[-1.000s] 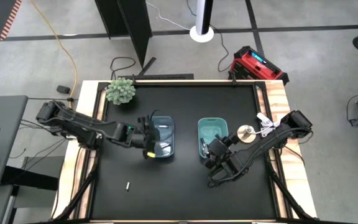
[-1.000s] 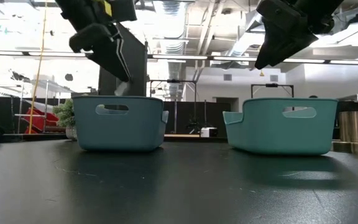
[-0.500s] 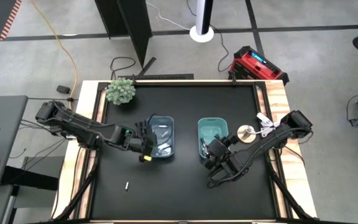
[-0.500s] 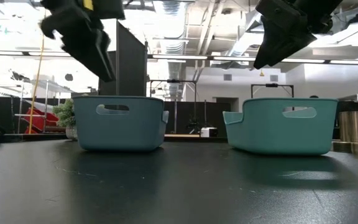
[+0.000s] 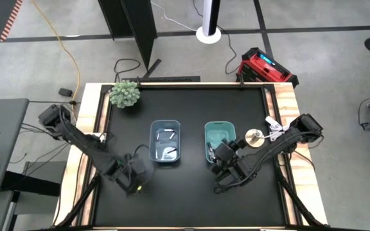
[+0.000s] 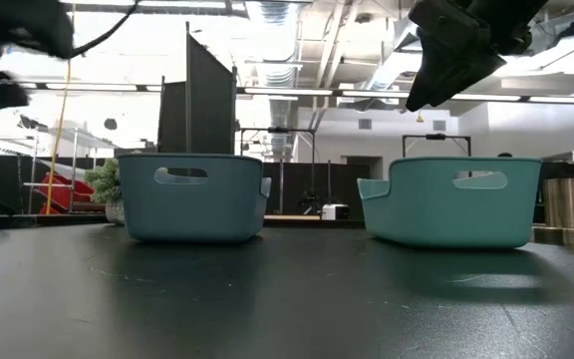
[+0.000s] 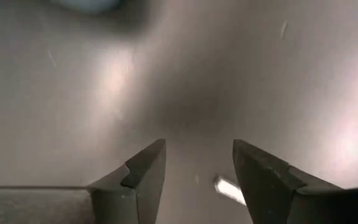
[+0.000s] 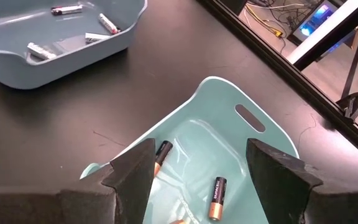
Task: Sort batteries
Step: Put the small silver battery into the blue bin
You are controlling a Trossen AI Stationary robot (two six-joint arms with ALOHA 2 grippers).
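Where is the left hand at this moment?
In the high view, the left hand is above the black table's near-left part, near the blue-grey bin.

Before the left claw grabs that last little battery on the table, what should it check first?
1. Left claw open: ok, its fingers stand apart.
2. Left claw empty: ok, nothing between the fingers.
3. Loose battery in sight: ok, a whitish one lies on the black table close to the fingers.
4. Battery centred between the fingers: not ok, it lies close to one finger.
5. Blue bin ready: ok, it holds whitish batteries with room left.
6. Right claw out of the way: ok, it hangs open over the teal bin, far from the left claw.
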